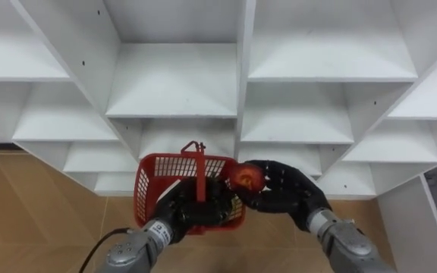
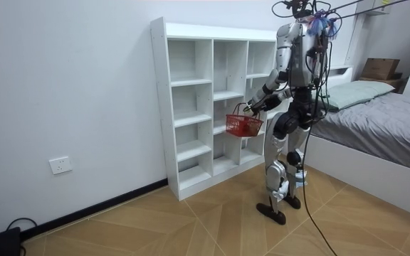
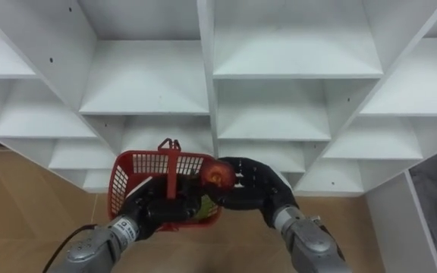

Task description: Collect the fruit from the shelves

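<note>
- The robot stands upright on the wood floor (image 2: pixel 191 220), close in front of the white closet (image 2: pixel 191 107), with both forearms raised toward its middle shelves
- The closet stands against a white wall (image 2: pixel 62 85); a socket (image 2: pixel 61 165) sits low on that wall at the room view's left, and a bed (image 2: pixel 383 121) lies at the room view's right, behind the robot
- The left hand (image 1: pixel 179 216) comes in from the lower left, its fingers curled round the red basket's raised handle, above the basket (the hand's own back hides exactly where they wrap it)
- The basket is held in the air before the closet's lower shelves, clear of the floor, with its mesh walls level and its handle raised
- The right hand (image 1: pixel 287 189) comes in from the lower right, with fingers and thumb clamped round a red fruit (image 1: pixel 246 177) that has a paler patch on top
- The fruit is at the basket's right rim, beside the handle; whether it touches the rim or hangs just over it cannot be told, and it is not down inside the basket
- A yellow-green bit (image 1: pixel 234 203) shows inside the basket at its near right corner, between the two hands, too hidden to say what it is
- The two hands are just beside each other above that near right corner
</note>
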You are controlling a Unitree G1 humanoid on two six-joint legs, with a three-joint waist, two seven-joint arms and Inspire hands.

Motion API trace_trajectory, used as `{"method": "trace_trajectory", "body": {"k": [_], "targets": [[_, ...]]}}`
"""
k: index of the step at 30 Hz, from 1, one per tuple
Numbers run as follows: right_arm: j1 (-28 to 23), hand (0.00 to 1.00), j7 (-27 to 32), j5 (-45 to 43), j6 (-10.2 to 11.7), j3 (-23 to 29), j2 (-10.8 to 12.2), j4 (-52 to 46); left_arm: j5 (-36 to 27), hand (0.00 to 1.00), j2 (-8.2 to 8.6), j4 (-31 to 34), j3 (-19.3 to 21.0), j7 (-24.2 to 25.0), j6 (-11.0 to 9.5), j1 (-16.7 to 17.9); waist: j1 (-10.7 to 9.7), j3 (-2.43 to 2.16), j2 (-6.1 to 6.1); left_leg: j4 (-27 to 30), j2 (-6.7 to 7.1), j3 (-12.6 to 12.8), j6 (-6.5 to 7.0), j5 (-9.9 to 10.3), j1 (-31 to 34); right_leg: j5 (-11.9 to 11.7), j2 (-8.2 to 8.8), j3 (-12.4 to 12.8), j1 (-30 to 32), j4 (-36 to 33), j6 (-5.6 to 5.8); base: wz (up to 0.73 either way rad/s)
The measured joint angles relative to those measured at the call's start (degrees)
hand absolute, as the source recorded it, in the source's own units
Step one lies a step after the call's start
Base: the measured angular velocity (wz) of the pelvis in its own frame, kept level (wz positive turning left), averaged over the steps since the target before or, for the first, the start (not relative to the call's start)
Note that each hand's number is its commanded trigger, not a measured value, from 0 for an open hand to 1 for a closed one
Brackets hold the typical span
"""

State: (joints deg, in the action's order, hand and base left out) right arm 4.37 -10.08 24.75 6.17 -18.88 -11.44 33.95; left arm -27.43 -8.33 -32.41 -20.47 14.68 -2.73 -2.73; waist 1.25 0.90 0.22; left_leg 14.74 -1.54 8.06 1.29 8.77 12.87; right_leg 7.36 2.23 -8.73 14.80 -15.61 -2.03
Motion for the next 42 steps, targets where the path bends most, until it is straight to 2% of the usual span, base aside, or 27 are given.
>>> {"method": "trace_trajectory", "body": {"k": [9, 14, 23, 31, 42], "targets": [[0.2, 1.0, 0.0, 0.2, 0.0, -0.5, 0.1, 3.6, 0.0, 1.0, -0.11, 0.4, -0.1, 0.8, 0.1, 0.1, 0.5, 0.01, -0.08, -0.1, -0.01, 0.4, 0.0, 0.0, -0.4, 0.0, -0.02, 0.3, -0.3, -0.1, 0.0, -0.01], [0.3, 1.0, 0.0, -0.1, -2.6, -3.4, 0.1, 6.3, 0.0, 1.0, 0.07, 1.1, -1.3, 0.8, 0.1, -0.1, 0.6, 0.07, -0.43, -0.2, 0.01, 0.8, 0.0, 0.0, -0.9, 0.0, -0.07, 0.8, -0.7, 0.0, 0.01, -0.03], [0.8, 1.0, -0.6, -2.4, -5.0, -3.8, 0.7, 6.5, 0.0, 1.0, 0.14, 1.0, -2.9, 1.0, 0.8, 0.0, 0.7, 0.31, -0.9, -0.3, -0.08, 1.2, 0.0, 0.0, -1.3, 0.0, -0.22, 1.2, -0.7, 0.0, 0.05, -0.01], [1.7, 1.0, -1.3, -2.5, -5.2, -3.9, 1.3, 9.3, 0.0, 1.0, 0.19, 1.0, -3.1, 1.1, 1.4, 0.0, 0.7, 0.46, -1.14, -0.4, -0.11, 1.2, -0.01, 0.0, -1.4, 0.0, -0.25, 1.2, -0.7, 0.0, 0.04, 0.0], [3.9, 1.0, -1.4, -5.2, -5.2, -4.0, 2.0, 12.6, -2.0, 1.0, -0.19, 1.0, -4.7, 1.9, 1.5, -0.1, 0.7, 0.44, -0.91, -0.4, -0.14, 1.0, -0.02, 0.0, -1.6, -0.1, -0.25, 1.2, -0.9, -0.1, -0.05, 0.0]]}}
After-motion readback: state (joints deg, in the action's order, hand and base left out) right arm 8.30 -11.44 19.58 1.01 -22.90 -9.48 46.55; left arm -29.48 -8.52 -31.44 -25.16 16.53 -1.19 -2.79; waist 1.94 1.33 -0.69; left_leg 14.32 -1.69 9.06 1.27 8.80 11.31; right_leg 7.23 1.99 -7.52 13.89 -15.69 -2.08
